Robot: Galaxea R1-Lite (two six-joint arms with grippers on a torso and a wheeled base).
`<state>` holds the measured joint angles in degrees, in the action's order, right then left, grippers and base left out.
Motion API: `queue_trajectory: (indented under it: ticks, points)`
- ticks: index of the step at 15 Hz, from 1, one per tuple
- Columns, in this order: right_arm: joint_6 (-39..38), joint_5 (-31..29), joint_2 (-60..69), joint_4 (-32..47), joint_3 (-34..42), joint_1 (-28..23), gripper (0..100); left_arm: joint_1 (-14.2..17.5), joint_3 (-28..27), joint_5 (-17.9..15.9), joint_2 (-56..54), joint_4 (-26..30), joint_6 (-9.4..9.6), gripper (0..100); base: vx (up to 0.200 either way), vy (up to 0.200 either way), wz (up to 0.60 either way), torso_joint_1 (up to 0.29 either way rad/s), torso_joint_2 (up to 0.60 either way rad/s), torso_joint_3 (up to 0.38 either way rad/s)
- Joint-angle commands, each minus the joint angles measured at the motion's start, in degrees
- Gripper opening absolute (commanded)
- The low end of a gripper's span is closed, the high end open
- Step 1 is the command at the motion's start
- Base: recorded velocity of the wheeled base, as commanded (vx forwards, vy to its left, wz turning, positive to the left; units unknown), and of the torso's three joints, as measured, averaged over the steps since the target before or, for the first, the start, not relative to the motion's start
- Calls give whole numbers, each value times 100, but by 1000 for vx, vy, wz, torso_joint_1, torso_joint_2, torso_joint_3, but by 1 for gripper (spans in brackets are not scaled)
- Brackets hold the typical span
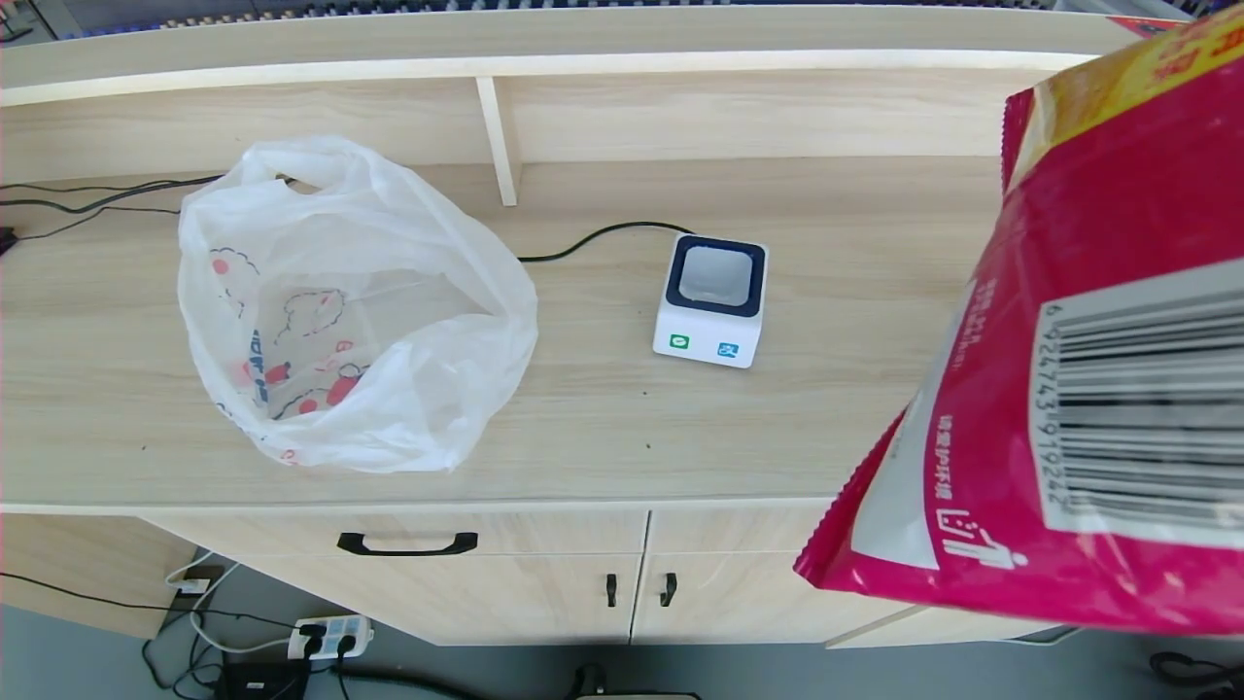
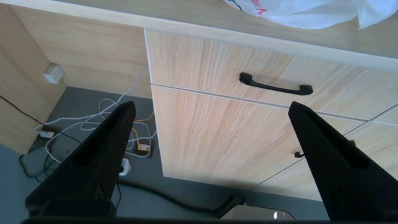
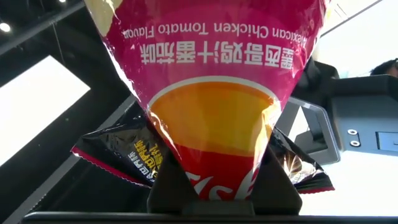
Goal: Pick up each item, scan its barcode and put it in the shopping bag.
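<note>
A magenta snack bag [image 1: 1079, 389] hangs high at the right of the head view, close to the camera, its barcode [image 1: 1147, 399] facing me. In the right wrist view my right gripper [image 3: 217, 180] is shut on the narrow end of that bag [image 3: 211, 93]. A white barcode scanner [image 1: 710, 299] with a dark-framed window sits mid-counter. The white shopping bag [image 1: 340, 301] lies open on the counter's left. My left gripper [image 2: 211, 155] is open, held low in front of the cabinet drawer [image 2: 249, 124], with nothing between its fingers.
A black cable [image 1: 593, 238] runs from the scanner toward the shopping bag. The wooden counter [image 1: 622, 418] has a raised back shelf with a divider [image 1: 499, 141]. Below are a drawer handle [image 1: 406, 543] and cabinet doors. Cables and a power strip [image 1: 330, 637] lie on the floor.
</note>
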<state>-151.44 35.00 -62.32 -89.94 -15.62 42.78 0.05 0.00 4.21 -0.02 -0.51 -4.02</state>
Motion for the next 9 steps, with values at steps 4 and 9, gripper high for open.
queue_trajectory:
  ticks: [4,9]
  points:
    - [194,33,-26,-6,111,-15,0,4,0,1,2,-2,-2,100,0,0,0,0,0,0]
    - [5766,754,203,-6,1421,-41,0,4,0,1,2,-2,-2,100,0,0,0,0,0,0]
